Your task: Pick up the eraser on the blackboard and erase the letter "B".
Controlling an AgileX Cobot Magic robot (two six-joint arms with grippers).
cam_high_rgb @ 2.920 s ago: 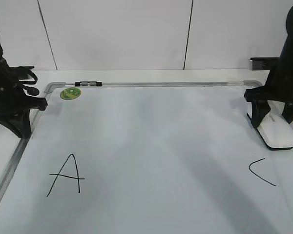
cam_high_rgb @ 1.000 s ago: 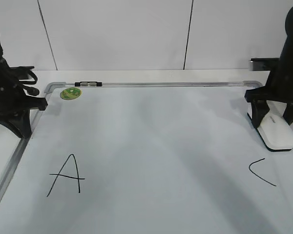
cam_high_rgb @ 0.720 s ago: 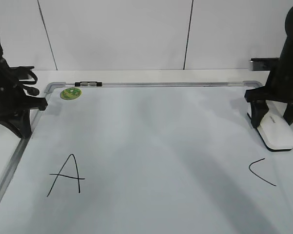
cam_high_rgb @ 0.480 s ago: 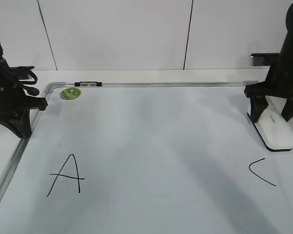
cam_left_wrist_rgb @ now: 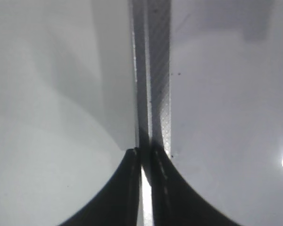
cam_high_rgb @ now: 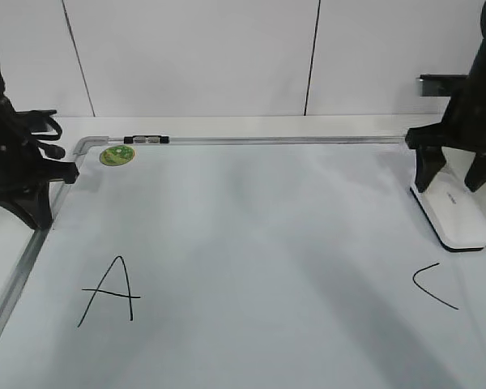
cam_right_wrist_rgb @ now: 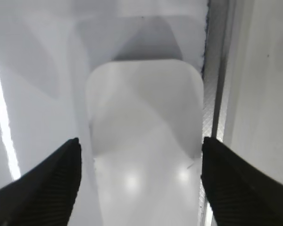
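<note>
The white eraser [cam_high_rgb: 455, 213] lies on the blackboard [cam_high_rgb: 251, 243] by its right frame edge; it fills the right wrist view [cam_right_wrist_rgb: 144, 141]. My right gripper [cam_high_rgb: 452, 166] is open and hovers just above the eraser's far end, its fingers [cam_right_wrist_rgb: 140, 162] apart on either side and not touching it. My left gripper [cam_high_rgb: 34, 190] rests shut over the board's left frame [cam_left_wrist_rgb: 153, 84], holding nothing [cam_left_wrist_rgb: 142, 155]. A black "A" [cam_high_rgb: 109, 290] is at the front left and a black "C" [cam_high_rgb: 433, 285] at the front right. No letter "B" shows between them.
A round green magnet [cam_high_rgb: 117, 155] sits at the board's far left corner, next to a small black-and-clear clip [cam_high_rgb: 146, 139] on the top frame. A white wall stands behind the table.
My right gripper has opened, let go of the eraser and risen a little above it. The eraser stays on the board by the right edge. The left arm has not moved.
</note>
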